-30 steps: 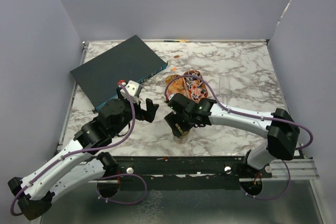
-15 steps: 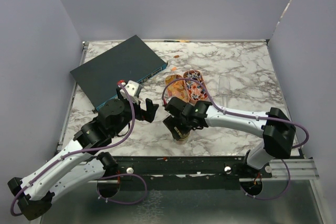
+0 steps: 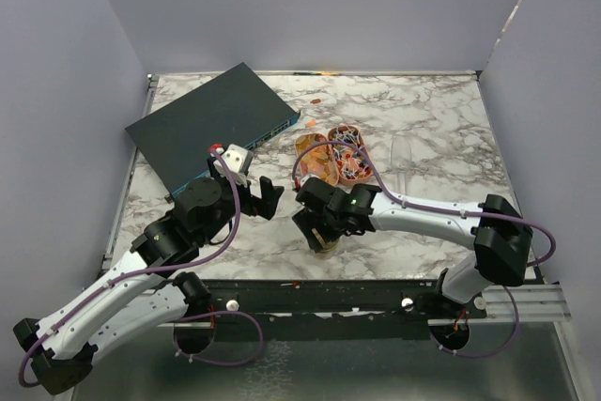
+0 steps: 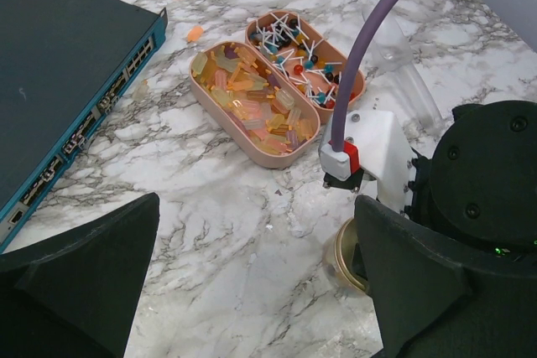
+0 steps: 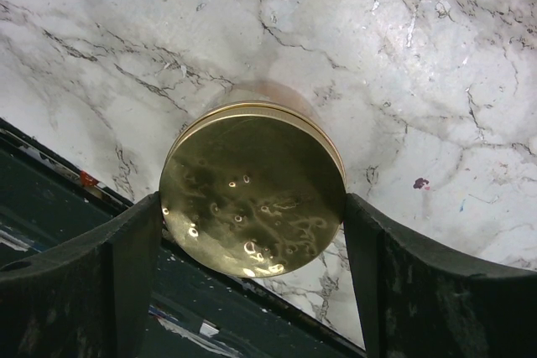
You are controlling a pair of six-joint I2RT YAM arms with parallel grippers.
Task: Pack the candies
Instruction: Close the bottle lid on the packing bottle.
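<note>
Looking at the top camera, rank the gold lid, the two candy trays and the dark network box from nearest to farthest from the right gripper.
1. gold lid, held in the right gripper, near edge.
2. orange-yellow candy tray and mixed candy tray, just behind; too close to call.
3. dark network box, back left.

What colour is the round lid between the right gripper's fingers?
The lid is shiny gold, seen best in the right wrist view.
</note>
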